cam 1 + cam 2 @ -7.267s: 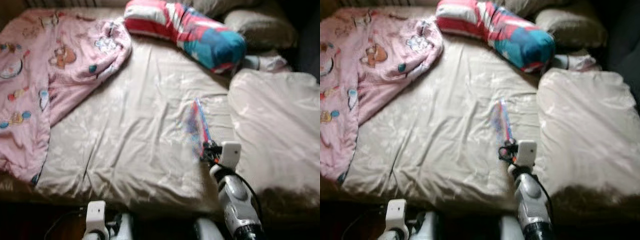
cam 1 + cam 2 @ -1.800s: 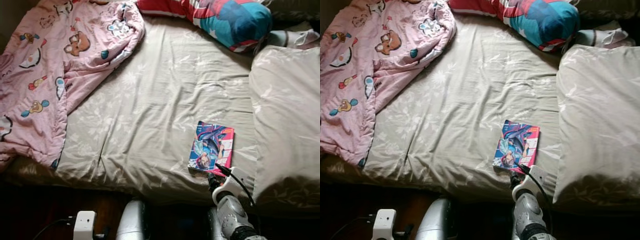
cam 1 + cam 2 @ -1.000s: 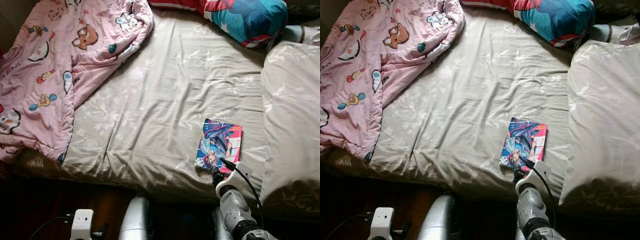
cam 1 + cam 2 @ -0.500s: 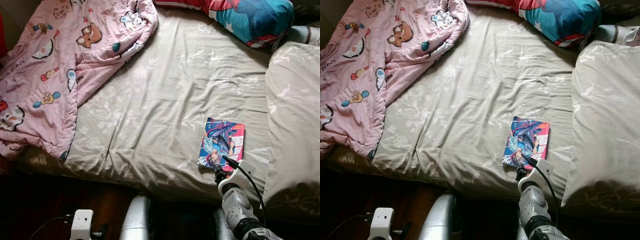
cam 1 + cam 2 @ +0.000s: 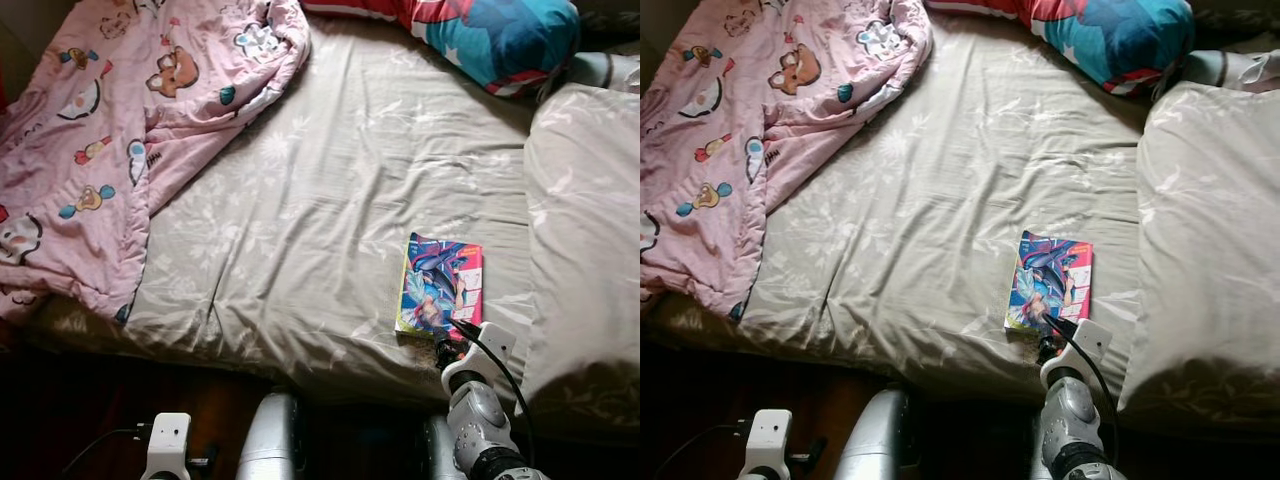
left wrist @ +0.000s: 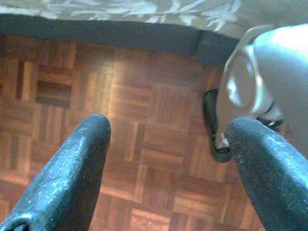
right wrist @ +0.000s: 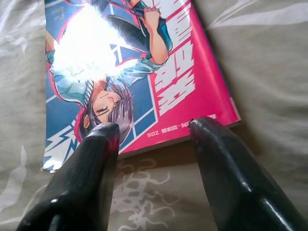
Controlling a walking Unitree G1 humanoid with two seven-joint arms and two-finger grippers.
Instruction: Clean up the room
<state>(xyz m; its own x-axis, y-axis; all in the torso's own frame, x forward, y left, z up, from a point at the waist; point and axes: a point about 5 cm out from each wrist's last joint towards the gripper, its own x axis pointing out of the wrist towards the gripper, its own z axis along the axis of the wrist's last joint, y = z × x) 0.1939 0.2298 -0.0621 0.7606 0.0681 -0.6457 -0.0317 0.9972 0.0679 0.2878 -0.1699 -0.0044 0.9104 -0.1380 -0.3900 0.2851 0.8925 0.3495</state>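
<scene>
Right gripper (image 7: 151, 127) stands with its two black fingers spread, tips just short of the near edge of the thin paperback comic book with a blue and pink illustrated cover (image 5: 441, 284). From the wrist camera I see one fingertip (image 7: 103, 134) overlapping the book's near edge in the picture and the other beside the pink corner; I cannot confirm contact. Nothing is held between them.

I find the book lying flat on the beige, leaf-patterned bedsheet (image 5: 330, 200), close to the near edge of the bed and just beside the large beige pillow (image 5: 585, 230) on the robot's right. A pink quilt printed with cartoon animals (image 5: 120, 120) is bunched over the left side of the bed. A long red, white and teal bolster cushion (image 5: 480, 35) lies across the far side.

Left gripper (image 6: 168, 144) hangs low over brown parquet flooring (image 6: 139, 139), fingers apart and holding nothing, beside the bed's dark base.
</scene>
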